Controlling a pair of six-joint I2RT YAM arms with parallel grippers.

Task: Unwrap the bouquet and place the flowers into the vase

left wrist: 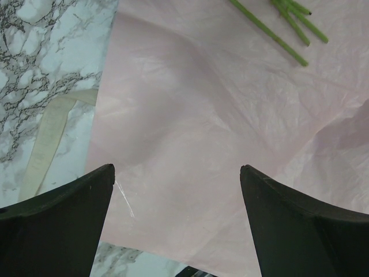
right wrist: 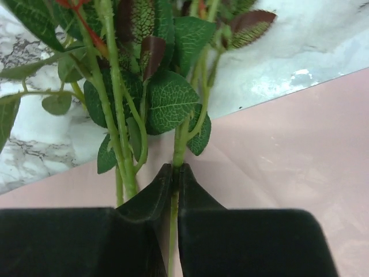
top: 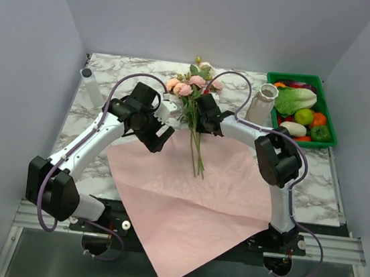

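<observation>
Flowers (top: 191,95) at 12 o'clock on paper (top: 183,206), vase (top: 264,102) at 2. Left gripper (left wrist: 177,173) gaping, empty, over the paper. Right gripper (right wrist: 176,170) pinches seemingly one stem (right wrist: 180,144); I'd gather the bunch before lifting.

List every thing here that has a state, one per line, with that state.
Paper sheet, unrolled, spread flat.
Flowers, unwrapped, lying down, one stem pinched.
Vase, upright, no flowers inside.
Ribbon, untied, lying loose.
Left gripper, open, holding nothing.
Right gripper, shut on a flower stem.
</observation>
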